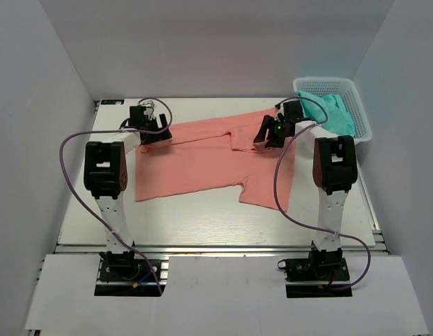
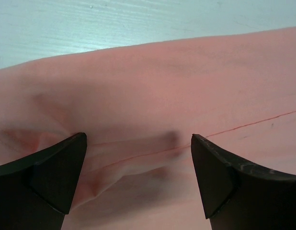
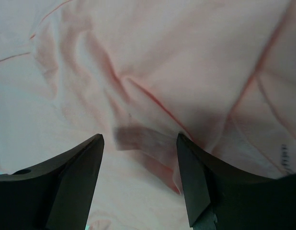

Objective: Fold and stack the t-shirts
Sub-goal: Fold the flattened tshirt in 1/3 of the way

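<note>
A salmon-pink t-shirt lies spread flat across the middle of the table, one sleeve pointing to the near right. My left gripper is low over its far left corner, jaws wide open, with a stitched seam and a small pucker of cloth between the fingers. My right gripper is low over the far right part of the shirt, open, above creased cloth and a small pale flap that lies between its fingers. A teal-green t-shirt hangs bunched in the basket.
A white plastic lattice basket stands at the far right corner of the table. Purple cables loop from both arms over the table. White walls close in the left, back and right sides.
</note>
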### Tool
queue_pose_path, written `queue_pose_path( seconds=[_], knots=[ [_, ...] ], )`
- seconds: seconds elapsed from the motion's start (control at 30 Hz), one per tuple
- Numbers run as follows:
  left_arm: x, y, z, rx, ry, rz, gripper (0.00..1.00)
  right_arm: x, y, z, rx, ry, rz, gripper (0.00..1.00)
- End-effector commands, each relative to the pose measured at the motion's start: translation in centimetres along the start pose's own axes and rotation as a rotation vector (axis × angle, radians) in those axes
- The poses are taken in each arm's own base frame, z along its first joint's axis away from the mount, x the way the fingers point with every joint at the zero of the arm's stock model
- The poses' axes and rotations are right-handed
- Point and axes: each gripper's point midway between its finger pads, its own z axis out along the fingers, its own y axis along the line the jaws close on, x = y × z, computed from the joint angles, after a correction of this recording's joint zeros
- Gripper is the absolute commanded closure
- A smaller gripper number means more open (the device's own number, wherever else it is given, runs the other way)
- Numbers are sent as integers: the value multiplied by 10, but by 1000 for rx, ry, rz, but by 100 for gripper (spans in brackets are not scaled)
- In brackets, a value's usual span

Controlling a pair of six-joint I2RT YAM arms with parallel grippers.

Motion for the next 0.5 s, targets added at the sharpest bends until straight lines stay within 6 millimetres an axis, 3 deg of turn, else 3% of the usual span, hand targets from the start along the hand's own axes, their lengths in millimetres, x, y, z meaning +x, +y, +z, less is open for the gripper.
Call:
queue_pose_path(
  seconds=[0.0,0.2,0.33,0.37,0.47],
  knots=[
    [-18,-10,-41,5,-29,19,0,-7,-24,-9,119,-11,-32,31],
    [-27,7,-87,-133,-105,22,0,3,-24,-19,118,11,-86,31],
    [7,28,-102,-242,-39,-13,0,11,-26,-24,122,21,-97,31],
    [25,33,-102,-260,-5,-15,0,12,-27,-24,132,23,-102,31],
    [36,43,-101,-301,6,-14,0,12,-24,-25,117,27,-101,31]
  ],
)
